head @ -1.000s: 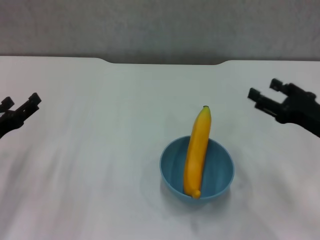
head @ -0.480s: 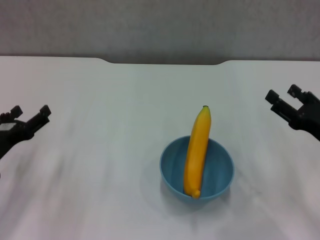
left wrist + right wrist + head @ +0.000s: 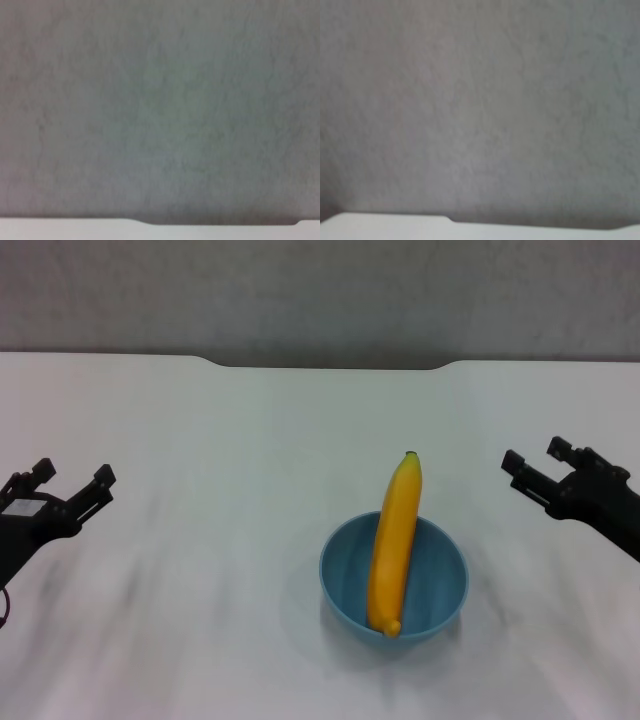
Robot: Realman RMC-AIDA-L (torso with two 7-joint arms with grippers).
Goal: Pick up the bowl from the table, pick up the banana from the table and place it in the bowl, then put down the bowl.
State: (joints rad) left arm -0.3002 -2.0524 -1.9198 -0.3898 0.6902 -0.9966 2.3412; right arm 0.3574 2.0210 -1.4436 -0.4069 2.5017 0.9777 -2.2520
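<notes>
Head view: round, deep light-blue bowl (image 3: 394, 583) sits on the flat white worktop (image 3: 230, 470), near centre. Long curved yellow banana (image 3: 393, 544) lies in it, dark tip over the far rim. Left end effector (image 3: 64, 481) and right end effector (image 3: 540, 462) both spread open, empty, well apart from the bowl.

Wrist views: grey wall, strip of worktop edge.

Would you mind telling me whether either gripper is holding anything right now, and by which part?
Nothing is held: the left gripper and right gripper are both open and empty.

Yellow banana (image 3: 394, 540) propped in light-blue bowl (image 3: 440, 590)
</notes>
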